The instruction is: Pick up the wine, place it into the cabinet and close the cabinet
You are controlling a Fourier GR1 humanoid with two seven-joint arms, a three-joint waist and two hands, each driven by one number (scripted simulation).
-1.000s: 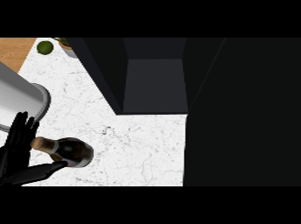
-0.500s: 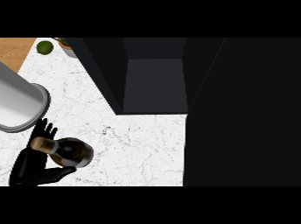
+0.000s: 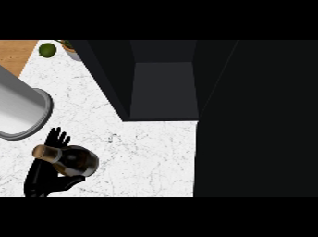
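1. Position: the wine (image 3: 76, 162) stands on the white worktop (image 3: 148, 157) at the lower left, well apart from the open cabinet (image 3: 163, 92) at the upper centre.
2. Hand state: the left robot hand (image 3: 44, 178) sits against the bottle's left side. Its fingers (image 3: 56, 138) stand straight and apart above the neck, and the thumb (image 3: 71, 182) reaches under the bottle's body. It does not appear to be clamped yet. The right robot hand does not show.
3. Step in hand, as judged: closing the grasp on the wine.
4. Wrap the fingers round the bottle's body, not the narrow neck, with the thumb opposite them.
5. Keep the bottle upright while the fingers close, since a sideways push could tip it.
6. Lift straight up before moving right.
7. Route the bottle clear of the grey cylinder (image 3: 15, 109) just above the hand.
8. Aim for the grey inner floor of the cabinet, between its dark side walls.
9. The dark door (image 3: 264, 120) fills the right side and is left to be closed afterwards.
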